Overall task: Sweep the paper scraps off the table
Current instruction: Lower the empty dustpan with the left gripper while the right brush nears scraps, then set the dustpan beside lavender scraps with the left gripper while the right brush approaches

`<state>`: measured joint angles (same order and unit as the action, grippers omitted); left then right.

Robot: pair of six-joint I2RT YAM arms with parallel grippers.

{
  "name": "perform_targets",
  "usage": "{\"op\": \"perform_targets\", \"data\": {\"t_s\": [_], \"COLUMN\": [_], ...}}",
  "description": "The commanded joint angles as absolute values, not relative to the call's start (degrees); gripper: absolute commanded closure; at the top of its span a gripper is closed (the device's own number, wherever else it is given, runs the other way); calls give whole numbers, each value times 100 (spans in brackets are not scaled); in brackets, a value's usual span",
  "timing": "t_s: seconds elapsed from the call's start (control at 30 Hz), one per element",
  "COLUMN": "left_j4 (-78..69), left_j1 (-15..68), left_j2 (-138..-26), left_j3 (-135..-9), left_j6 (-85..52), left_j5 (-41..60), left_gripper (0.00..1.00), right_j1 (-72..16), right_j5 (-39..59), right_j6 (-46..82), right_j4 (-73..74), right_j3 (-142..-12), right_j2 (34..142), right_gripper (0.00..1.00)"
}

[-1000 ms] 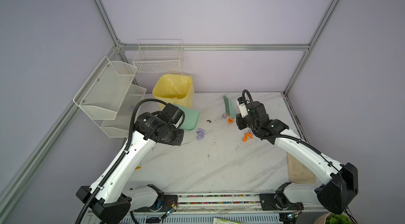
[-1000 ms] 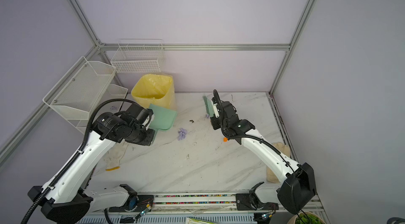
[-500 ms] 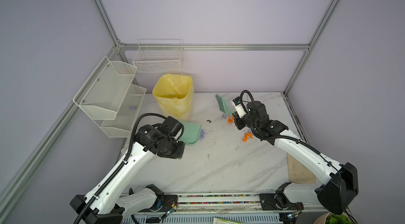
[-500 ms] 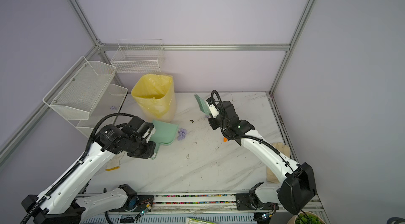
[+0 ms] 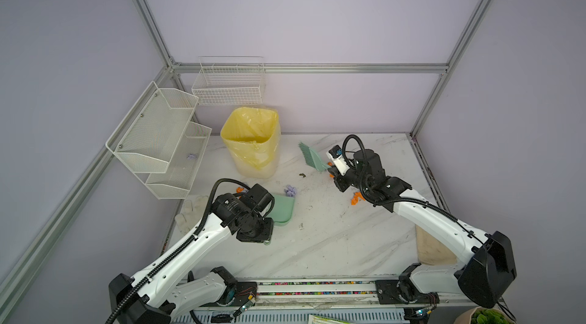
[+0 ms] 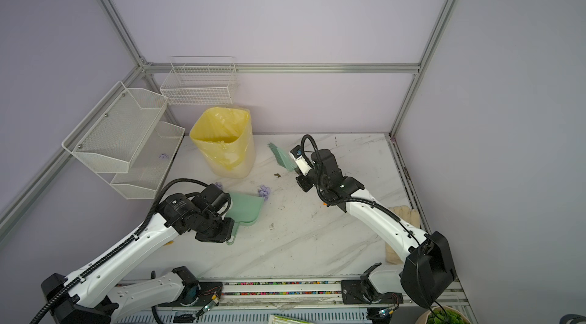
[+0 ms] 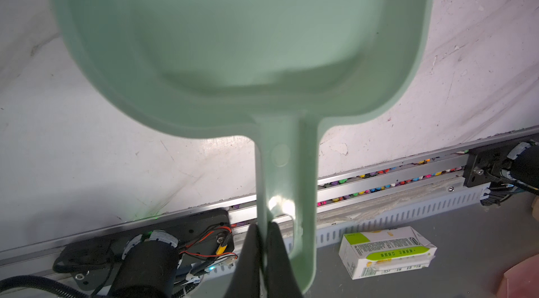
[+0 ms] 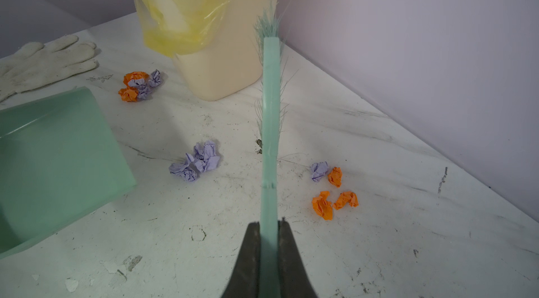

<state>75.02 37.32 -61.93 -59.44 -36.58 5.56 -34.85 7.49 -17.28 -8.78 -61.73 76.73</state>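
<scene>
A: At the left tool [image 7: 264, 226], both fingers are pinched tight on the handle of the green dustpan [image 7: 248, 34], and the pan shows nothing inside.

B: And it's travelled! A second ago that pan was up beside the yellow-lined bin [image 5: 252, 141]. Now it has come back toward the front, mouth low at the counter [image 5: 333, 243]. Touching or just above, I can't tell.

A: Over to the right tool [image 8: 268, 223], clamped on the green brush [image 8: 271, 107]. Its bristle end has swung across toward the bin and looks lifted clear of the surface.

B: I read that as a reset for a fresh load. Look at the paper scraps [image 8: 195, 162]: lilac ones just off the pan's lip, between pan and brush.

A: An orange-and-lilac cluster [image 8: 329, 188] lies on the brush's other side, away from the pan. A mixed bunch [image 8: 140, 85] sits by the bin's foot, near a white glove [image 8: 46, 60].

B: Plenty left, then. One lilac scrap [image 5: 192, 156] even lies up in the mesh shelves [image 5: 149, 135].

A: The counter itself has a white marble pattern, scuffed, with a dark speck [image 5: 302, 175] near the brush.

B: Around it are lilac walls, aluminium framing, and a wire basket [image 5: 230, 81] on the back wall.
</scene>
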Motion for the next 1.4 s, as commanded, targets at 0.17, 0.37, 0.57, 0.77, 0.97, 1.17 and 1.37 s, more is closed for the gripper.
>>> {"op": "perform_targets", "data": {"t_s": [0.17,0.37,0.57,0.77,0.97,1.17,1.37], "left_j4": [7068,6835,6531,6245,6153,6038,5872], "left_j1": [3823,3850,3853,3851,3852,3855,3855], "left_j2": [-6327,-6397,-6516,-6683,-6841,-7001,-7093], "left_j3": [-5470,-5253,-5031,-4830,-4772,-4729,-4709], "left_j6": [-3800,-3781,-3780,-3753,-3697,-3671,-3669], "left_j5": [751,899,1010,1122,1061,953,949], "left_gripper": [100,100,100,100,100,100,100], "right_j1": [-3516,-3551,-3595,-3604,-3619,-3748,-3814], "right_j5": [1026,1122,1160,1104,1012,853,805], "right_j6": [-1877,-1930,-2040,-2110,-2180,-2301,-2528], "right_j4": [-237,-173,-167,-155,-162,-31,122], "right_j3": [-6003,-6008,-6105,-6172,-6258,-6273,-6367], "right_j2": [7834,8144,8366,8543,8777,8940,9089], "right_gripper": [100,100,100,100,100,100,100]}}
